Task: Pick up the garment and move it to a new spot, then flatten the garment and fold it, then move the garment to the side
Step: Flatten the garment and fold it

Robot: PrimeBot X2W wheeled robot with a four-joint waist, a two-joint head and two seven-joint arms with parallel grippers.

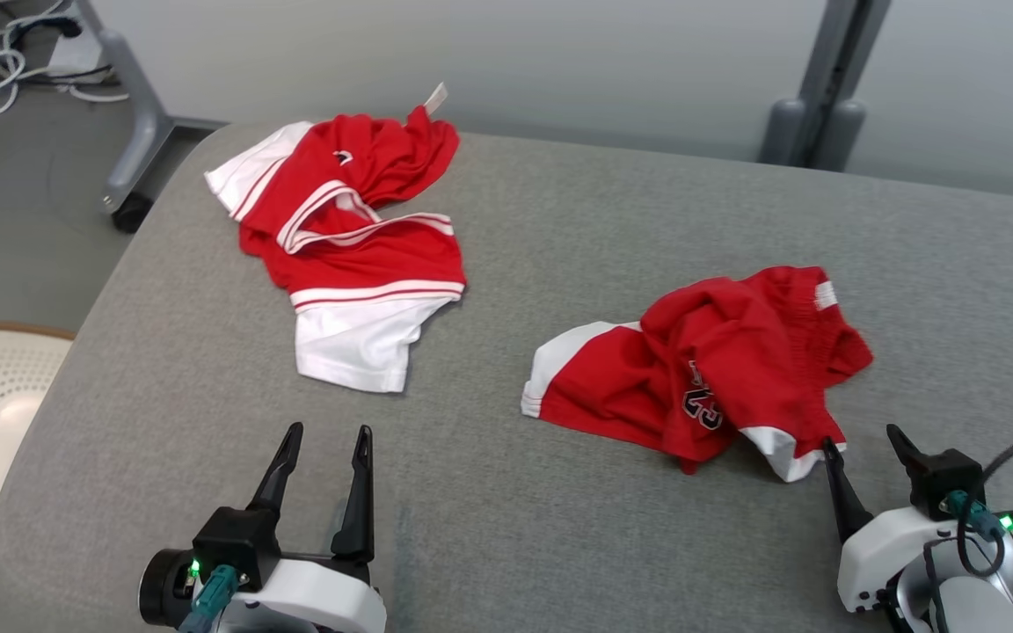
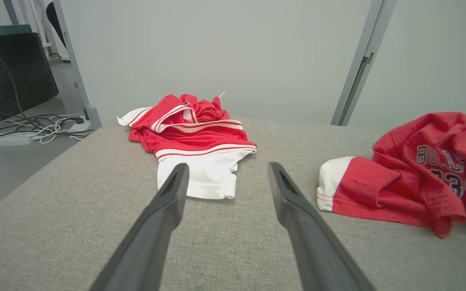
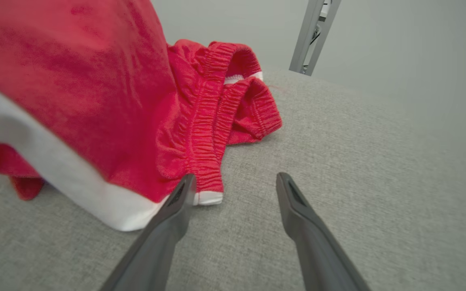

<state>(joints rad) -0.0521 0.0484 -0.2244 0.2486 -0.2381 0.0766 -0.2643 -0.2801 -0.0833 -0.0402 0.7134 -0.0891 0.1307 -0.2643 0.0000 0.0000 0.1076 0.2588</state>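
Both grippers sit low in front, each with two dark fingers spread wide and holding nothing: left gripper (image 1: 330, 430), right gripper (image 1: 862, 438). Crumpled red shorts (image 1: 717, 360) lie just ahead of the right gripper, and one finger is right at the white hem (touching or not, I cannot tell). Dark print on them reads "BULL" and "23". A red and white top (image 1: 357, 246) lies farther off, near the far left edge of the grey pad (image 1: 559, 527). Bare grey room lies between the two clothes.

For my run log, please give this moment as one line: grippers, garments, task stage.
left gripper: open, empty | right gripper: open, beside Bulls shorts | striped red-white garment: crumpled, untouched | stage: nothing picked up yet
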